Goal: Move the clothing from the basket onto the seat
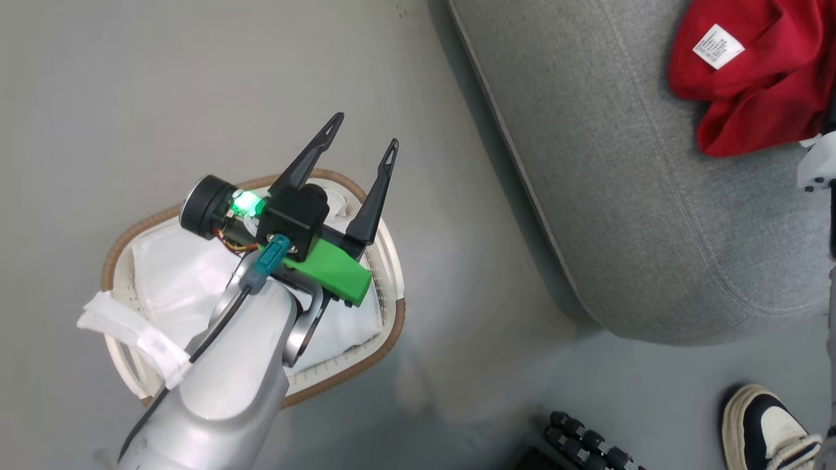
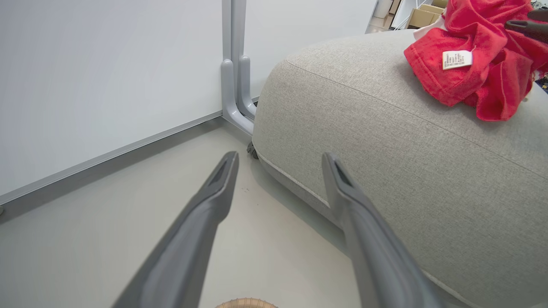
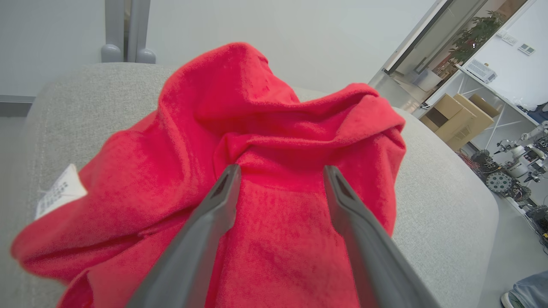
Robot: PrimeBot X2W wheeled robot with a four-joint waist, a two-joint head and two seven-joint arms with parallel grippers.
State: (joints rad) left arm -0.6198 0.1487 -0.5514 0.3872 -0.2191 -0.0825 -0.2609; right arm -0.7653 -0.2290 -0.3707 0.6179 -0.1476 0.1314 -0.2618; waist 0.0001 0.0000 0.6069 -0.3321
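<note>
A crumpled heap of red clothing (image 1: 751, 85) with a small white label (image 1: 717, 46) lies on the light grey seat (image 1: 620, 196), at the top right of the head view. My right gripper (image 3: 281, 171) is open just above that clothing (image 3: 274, 128), its fingers spread over the folds and holding nothing. The white basket (image 1: 385, 261) with the brown woven rim stands on the floor left of the seat, with the white liner (image 1: 176, 267) inside it. My left gripper (image 1: 364, 130) hangs open and empty over the basket, pointing toward the seat (image 2: 385, 141).
A person's shoe (image 1: 771, 427) stands on the grey floor at the lower right, near a black ribbed part (image 1: 588, 444). A white partition with a grey post (image 2: 233, 64) stands behind the seat. Cardboard boxes (image 3: 454, 115) and equipment sit far off.
</note>
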